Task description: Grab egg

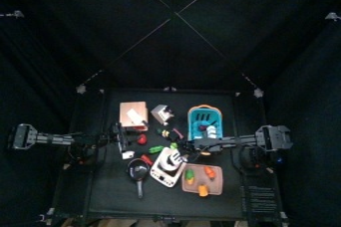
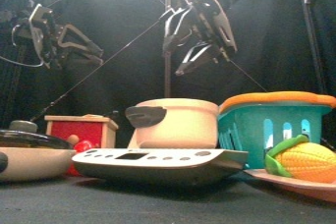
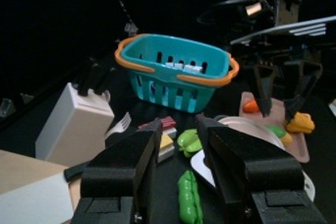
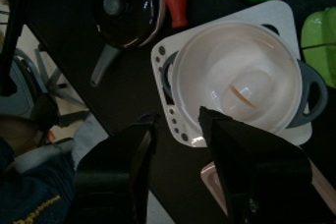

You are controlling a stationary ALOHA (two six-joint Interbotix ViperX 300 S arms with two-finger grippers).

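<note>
A small pale egg-like thing (image 4: 242, 92) lies inside the white pot (image 4: 237, 71), which stands on a white toy stove. My right gripper (image 4: 179, 122) is open and hovers above the pot's edge, touching nothing. In the top view the right gripper (image 1: 186, 149) is just above the pot (image 1: 168, 164). In the front view the pot (image 2: 178, 122) hides the egg. My left gripper (image 3: 184, 135) is open and empty, facing the teal basket (image 3: 178, 71); in the top view it (image 1: 124, 143) is left of the pot.
A black pan (image 4: 125, 17) with a grey handle lies beside the toy stove. A teal basket (image 1: 204, 121), a light wooden box (image 1: 134, 113) with a red front and a board with toy vegetables (image 1: 202, 179) stand around the pot. A person's blue sleeve (image 4: 27, 184) shows past the curtain.
</note>
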